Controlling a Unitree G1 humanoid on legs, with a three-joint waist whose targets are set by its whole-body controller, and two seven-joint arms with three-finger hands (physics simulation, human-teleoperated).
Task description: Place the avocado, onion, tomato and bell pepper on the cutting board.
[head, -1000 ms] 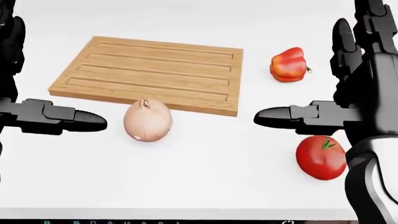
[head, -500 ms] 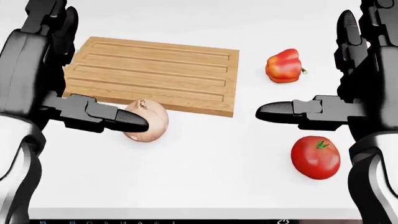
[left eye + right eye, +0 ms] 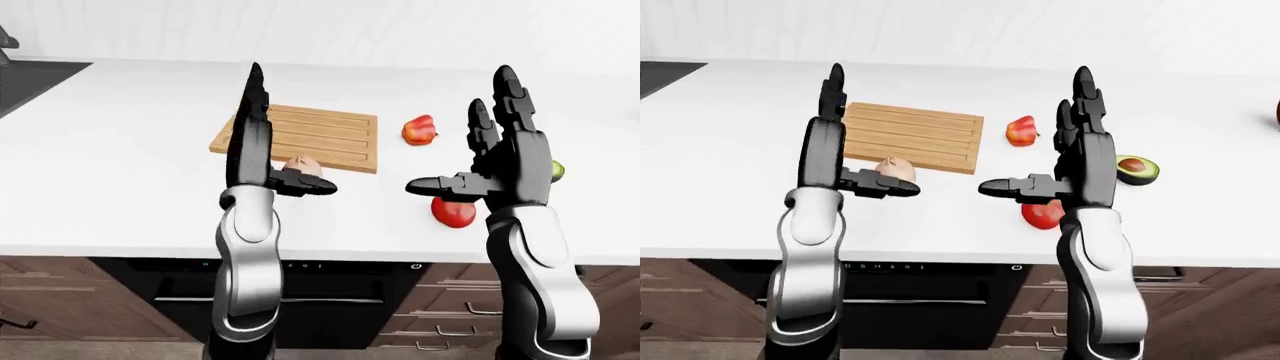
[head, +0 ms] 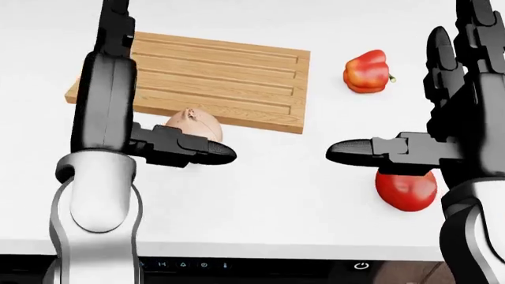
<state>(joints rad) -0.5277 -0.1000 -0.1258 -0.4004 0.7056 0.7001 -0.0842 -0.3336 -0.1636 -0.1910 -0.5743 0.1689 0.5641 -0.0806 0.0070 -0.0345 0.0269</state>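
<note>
Landmark: the cutting board (image 4: 221, 80) is lying bare on the white counter (image 4: 276, 189).
Left hand (image 4: 118, 112): standing upright over the board's left end, fingers spread and gripping nothing, thumb reaching across the onion.
Onion (image 4: 197, 124): sitting on the counter, touching the board's lower edge, partly hidden by that thumb.
Bell pepper (image 4: 367, 72): resting just right of the board.
Tomato (image 4: 407, 189): lying well below and right of the board, under the right thumb.
Right hand (image 4: 450, 112): hovering right of the board, fingers splayed, empty.
Avocado (image 3: 1137, 169): a cut half, lying furthest right of the board.
</note>
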